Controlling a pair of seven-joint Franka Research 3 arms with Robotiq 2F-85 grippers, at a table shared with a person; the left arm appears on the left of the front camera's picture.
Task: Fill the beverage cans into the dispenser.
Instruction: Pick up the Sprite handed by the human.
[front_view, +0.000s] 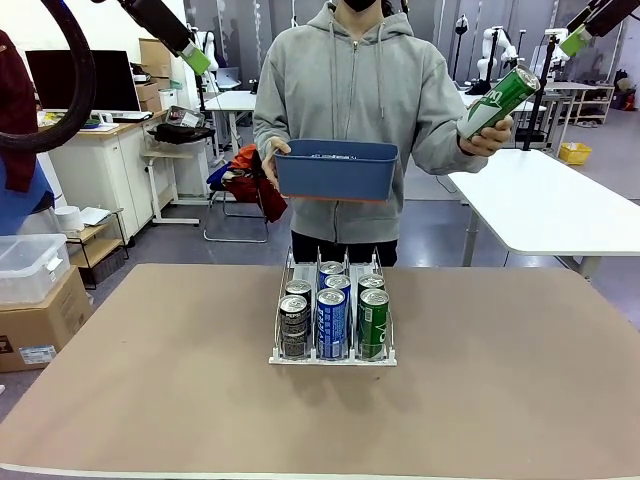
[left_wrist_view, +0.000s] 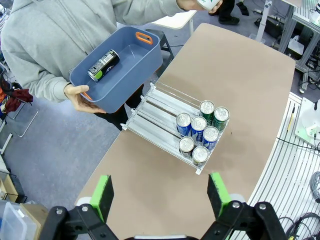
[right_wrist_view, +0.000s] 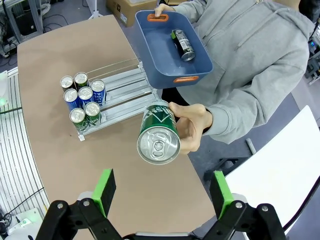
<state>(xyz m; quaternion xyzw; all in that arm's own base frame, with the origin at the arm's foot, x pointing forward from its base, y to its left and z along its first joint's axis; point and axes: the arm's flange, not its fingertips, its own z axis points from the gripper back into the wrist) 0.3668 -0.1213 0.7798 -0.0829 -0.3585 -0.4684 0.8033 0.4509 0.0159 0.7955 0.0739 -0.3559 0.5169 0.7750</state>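
The dispenser (front_view: 333, 360) stands mid-table, its front rows holding several beverage cans (front_view: 331, 320): dark on the left, blue in the middle, green on the right. A person behind the table holds a green can (front_view: 498, 102) up in one hand, just below my open right gripper (front_view: 577, 40). In the right wrist view that green can (right_wrist_view: 159, 132) points its silver top at my right gripper (right_wrist_view: 162, 192), a short way beyond the fingertips. My left gripper (front_view: 197, 60) hangs open, high at the left. In its wrist view the left gripper (left_wrist_view: 160, 195) looks down on the dispenser (left_wrist_view: 157, 112).
The person's other hand holds a blue bin (front_view: 335, 168) over the table's far edge, with one dark can (left_wrist_view: 103, 65) lying in it. A white table (front_view: 560, 205) stands to the back right. Boxes (front_view: 35, 290) sit on the floor at the left.
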